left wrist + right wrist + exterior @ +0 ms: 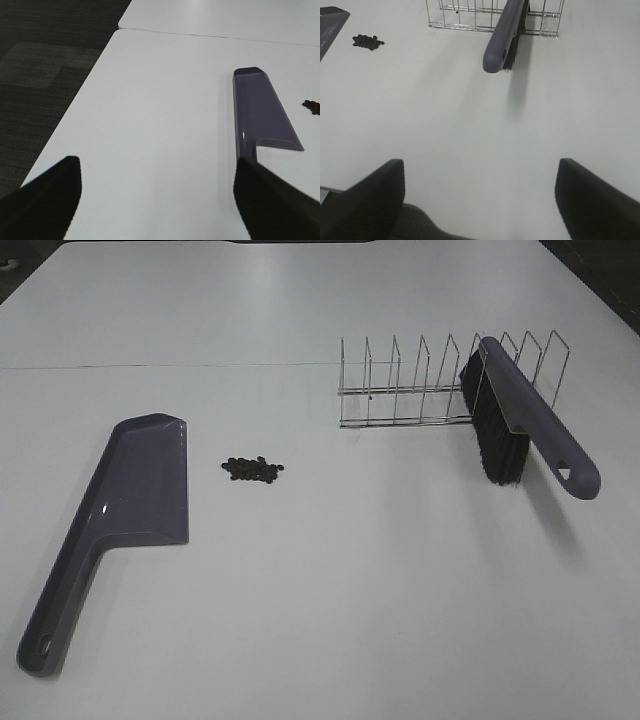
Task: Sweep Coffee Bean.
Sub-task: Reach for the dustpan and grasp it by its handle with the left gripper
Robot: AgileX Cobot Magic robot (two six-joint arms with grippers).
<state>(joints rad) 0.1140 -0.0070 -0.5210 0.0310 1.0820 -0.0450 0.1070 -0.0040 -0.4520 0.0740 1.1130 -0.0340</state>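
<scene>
Lying heaped near the tabletop's [350, 590] middle, just beside the dustpan [130, 500] blade for a short sweep, the coffee bean [253, 469] waits while the brush [520, 420] leans in the wire rack [420, 390], handle outward, and the left tool [157, 167] and right tool [480, 167] gape empty.

We see little of ourselves — just matte black, wedge-shaped fingers [45, 200] with plain smooth faces, on the left gripper [157, 159] and the right gripper [480, 161] alike.

Coffee bean [253, 470]: tiny dark ovals, tight cluster on table [360, 590], near dustpan [145, 485].
</scene>
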